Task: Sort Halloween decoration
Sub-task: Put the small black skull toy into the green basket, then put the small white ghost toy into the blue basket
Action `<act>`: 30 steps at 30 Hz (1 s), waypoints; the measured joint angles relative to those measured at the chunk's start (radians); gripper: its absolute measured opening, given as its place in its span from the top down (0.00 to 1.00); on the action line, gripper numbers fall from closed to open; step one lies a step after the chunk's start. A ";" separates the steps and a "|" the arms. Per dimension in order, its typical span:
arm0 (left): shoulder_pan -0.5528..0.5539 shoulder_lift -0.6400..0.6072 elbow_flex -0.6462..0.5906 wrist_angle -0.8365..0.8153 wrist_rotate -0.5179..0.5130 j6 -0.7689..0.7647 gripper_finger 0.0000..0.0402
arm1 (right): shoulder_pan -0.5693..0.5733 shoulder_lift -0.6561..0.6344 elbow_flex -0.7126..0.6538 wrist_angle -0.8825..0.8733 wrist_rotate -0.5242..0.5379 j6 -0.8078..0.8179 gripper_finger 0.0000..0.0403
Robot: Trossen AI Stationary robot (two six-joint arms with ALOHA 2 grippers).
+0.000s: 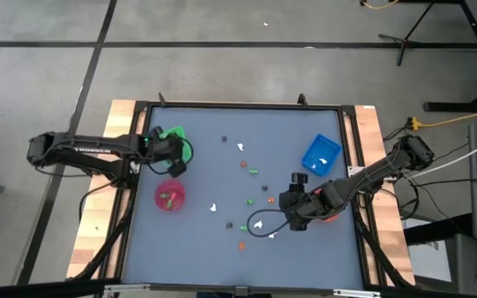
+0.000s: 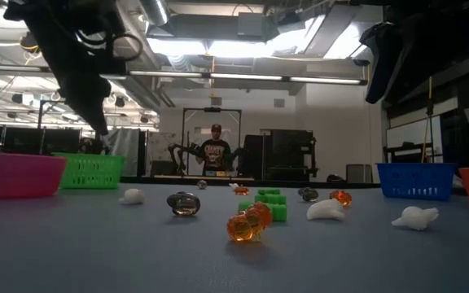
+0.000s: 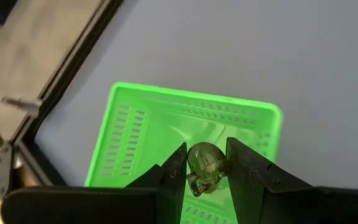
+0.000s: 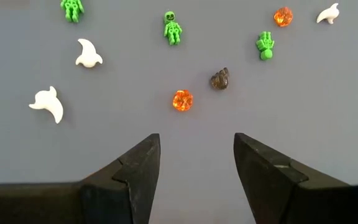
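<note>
left tool (image 3: 206, 168) gripping one dark skull (image 3: 205, 165) over one green tray (image 3: 129, 124), right tool (image 4: 196, 163) wide

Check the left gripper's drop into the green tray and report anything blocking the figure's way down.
Nothing visible blocks it. The left gripper is shut on a dark skull figure directly above the green tray, whose open floor below shows no other piece. The right gripper hangs open over the loose figures, far off.
</note>
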 joint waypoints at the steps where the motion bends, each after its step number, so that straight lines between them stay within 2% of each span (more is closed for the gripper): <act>1: 0.009 0.000 0.000 0.000 -0.004 -0.013 0.81 | 0.000 0.000 0.000 0.000 0.000 0.000 0.49; 5: 0.042 0.000 0.000 0.000 -0.005 -0.037 0.77 | 0.000 0.000 0.000 0.000 0.000 0.000 0.49; 15: 0.082 0.000 0.000 0.000 -0.005 -0.040 0.61 | 0.000 0.000 0.000 0.000 -0.001 0.000 0.49; 20: 0.090 0.000 0.000 0.000 -0.005 -0.039 0.57 | 0.000 0.000 0.000 0.009 -0.003 0.000 0.49; 30: 0.090 0.000 0.000 0.001 0.000 -0.039 0.57 | 0.002 0.000 0.000 0.214 -0.182 0.008 0.49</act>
